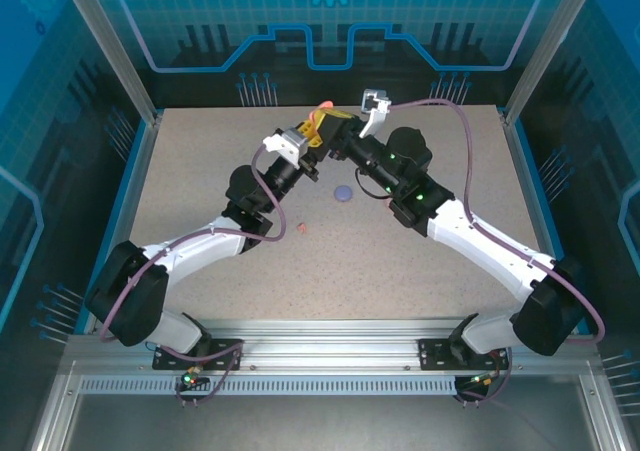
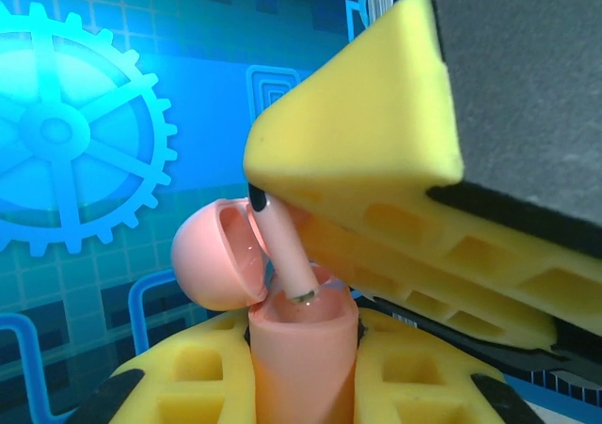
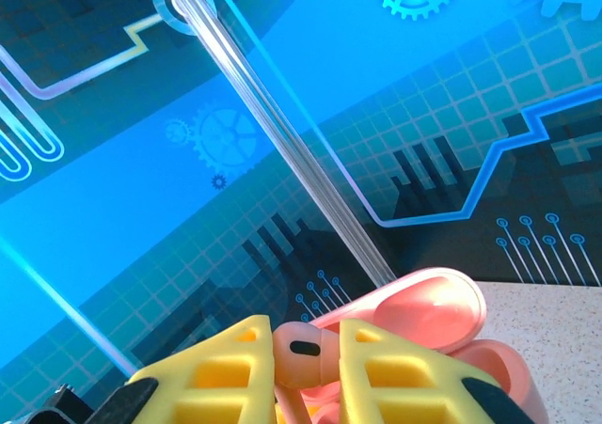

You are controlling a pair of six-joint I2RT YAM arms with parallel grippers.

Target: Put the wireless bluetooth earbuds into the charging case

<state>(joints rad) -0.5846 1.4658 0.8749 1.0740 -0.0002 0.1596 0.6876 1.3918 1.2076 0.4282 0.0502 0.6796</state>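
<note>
My left gripper is shut on a pink charging case, held upright above the far middle of the table with its lid hinged open to the left. My right gripper is shut on the head of a pale pink earbud. The earbud's stem slants down into the case's mouth, its tip just inside the rim. In the top view the left gripper and the right gripper meet tip to tip. The right gripper's yellow finger looms over the case.
On the table in front of the grippers lies a small round purple thing. A tiny pink earbud lies nearer, beside the left forearm. Blue patterned walls with aluminium posts enclose the table on three sides.
</note>
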